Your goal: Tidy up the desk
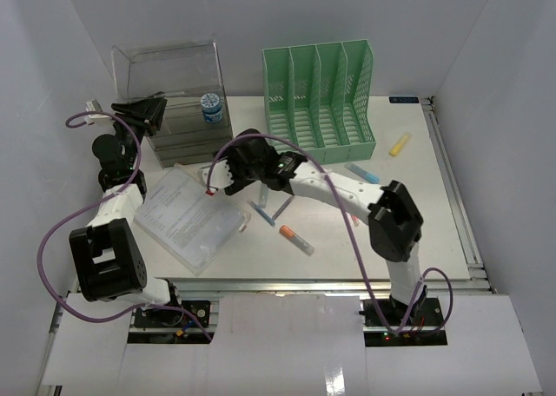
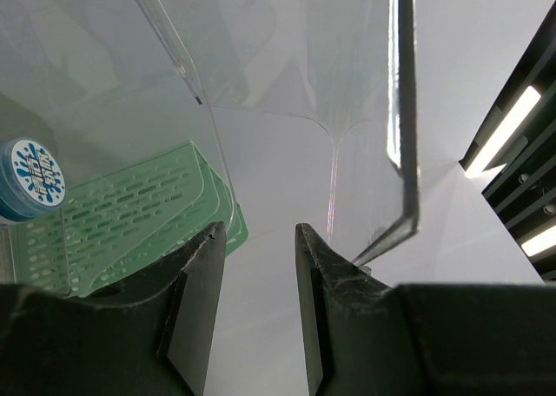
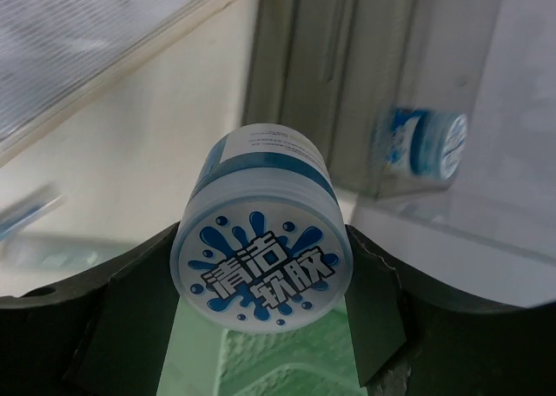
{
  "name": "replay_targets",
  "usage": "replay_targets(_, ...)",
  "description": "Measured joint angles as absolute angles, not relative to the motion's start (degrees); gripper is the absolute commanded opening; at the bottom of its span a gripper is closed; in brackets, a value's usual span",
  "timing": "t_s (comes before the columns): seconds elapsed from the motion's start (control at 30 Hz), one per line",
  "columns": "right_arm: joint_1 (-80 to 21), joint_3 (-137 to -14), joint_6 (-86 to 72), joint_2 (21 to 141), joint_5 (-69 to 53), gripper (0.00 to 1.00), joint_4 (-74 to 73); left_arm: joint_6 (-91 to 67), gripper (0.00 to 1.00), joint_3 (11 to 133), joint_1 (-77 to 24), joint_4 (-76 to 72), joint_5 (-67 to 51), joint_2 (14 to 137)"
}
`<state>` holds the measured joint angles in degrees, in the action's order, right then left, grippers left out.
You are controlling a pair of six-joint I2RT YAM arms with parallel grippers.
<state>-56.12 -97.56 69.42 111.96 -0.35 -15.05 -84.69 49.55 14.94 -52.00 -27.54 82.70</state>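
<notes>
1. Blue-lidded jar (image 3: 261, 257) is my main worry. The right fingers (image 3: 139, 318) stand wide and appear to clasp it by its round sides, lid towards the wrist camera. I judge it could twist or slip out if I swing fast.
2. Just beyond it stands the clear box (image 1: 169, 75), with a second jar (image 1: 211, 107) at its right corner. Pushing further in risks knocking either.
3. My left fingers (image 2: 204, 274) are about half open and hold nothing. A clear panel edge of the box sits just beside one of them, so a careless turn could snag it.
4. Both arms crowd the far left, and I reckon they could clash there.
5. The worktop (image 1: 434, 205) lies below both pairs of fingers, touching neither as far as I can tell. The right pair hovers over its left-middle part near the plastic folder (image 1: 187, 218), and the left pair hovers at its far-left corner.
</notes>
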Motion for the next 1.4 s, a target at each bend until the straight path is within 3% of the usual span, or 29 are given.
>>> replay_targets(0.27, -56.6, -112.2, 74.0, 131.4, 3.1, 0.08, 8.2, -85.2, 0.49, 50.7, 14.9, -52.1, -27.7, 83.0)
replay_targets(0.53, -55.6, -119.2, 74.6, 136.6, 4.4, 0.08, 22.9, -85.6, 0.49, 50.7, 15.0, -52.4, -27.9, 83.0)
replay_targets(0.73, -54.7, -122.8, 74.6, 138.4, 4.4, 0.17, 26.9, -85.8, 0.49, 50.7, 14.9, -52.7, -28.1, 83.0)
replay_targets(0.87, -54.1, -123.9, 74.8, 140.7, 3.6, 0.36, 28.6, -86.0, 0.49, 50.7, 15.0, -52.8, -28.2, 83.0)
replay_targets(1.0, -53.7, -124.6, 75.5, 143.7, 2.3, 0.92, 28.8, -86.0, 0.49, 50.7, 14.9, -52.9, -28.3, 83.0)
replay_targets(1.23, -53.3, -125.5, 77.2, 145.7, 0.4, 0.9, 28.7, -86.1, 0.49, 50.7, 15.0, -52.9, -28.8, 83.0)
replay_targets(1.4, -53.3, -117.0, 77.1, 139.5, -0.8, 0.9, 28.6, -86.1, 0.49, 50.7, 15.0, -52.8, -29.1, 83.0)
